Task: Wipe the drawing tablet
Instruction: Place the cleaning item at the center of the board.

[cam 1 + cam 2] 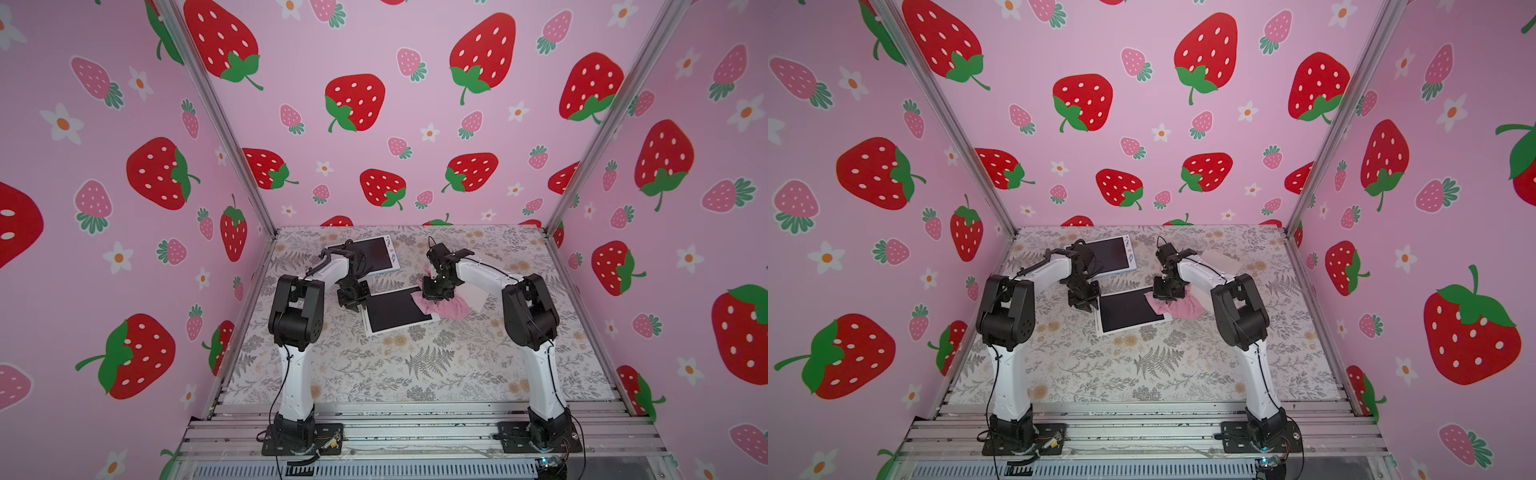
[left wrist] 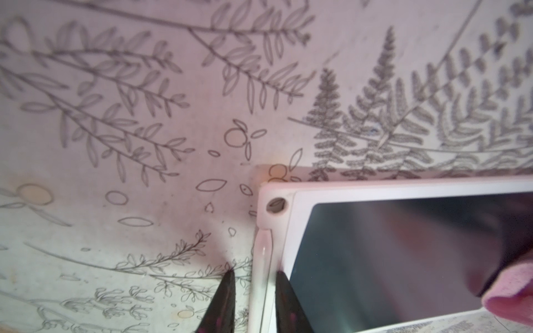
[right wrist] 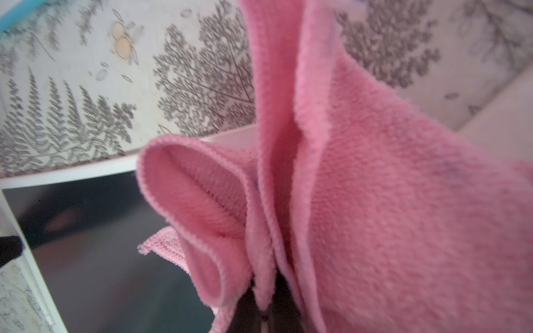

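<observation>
**Cloth on the corner, tablet braced: time to sweep**

I'm looking at the drawing tablet [image 1: 395,309] lying flat mid-table [image 1: 374,365], dark screen up. My left gripper [image 2: 255,281] is at the tablet's 9 o'clock edge. Its jaws are narrowly parted and straddle the white frame, with one finger on the tabletop and the other on the bezel. It looks more like a brace than a pinch.

My right gripper [image 1: 436,293] is clamped tight on a bunched pink cloth [image 1: 451,307] at the tablet's 2 o'clock corner. Some folds touch the screen there, but most of the cloth trails off onto the table toward 3 o'clock.

To do this well, I'd press down so the cloth flattens against the glass. Then I'd drag from 3 toward 9 in overlapping passes and stop short of the left fingers. Keeping the brace down should stop the tablet skating.

The risk I see is the loose tail snagging on the frame. The hard fingertips could also scrape the screen instead of the cloth wiping it.

There are no containers in view. A second tablet [image 1: 376,253] with a blue edge sits at 11 o'clock, and a pale sheet [image 1: 478,297] lies at 3 o'clock, beyond the cloth.
</observation>
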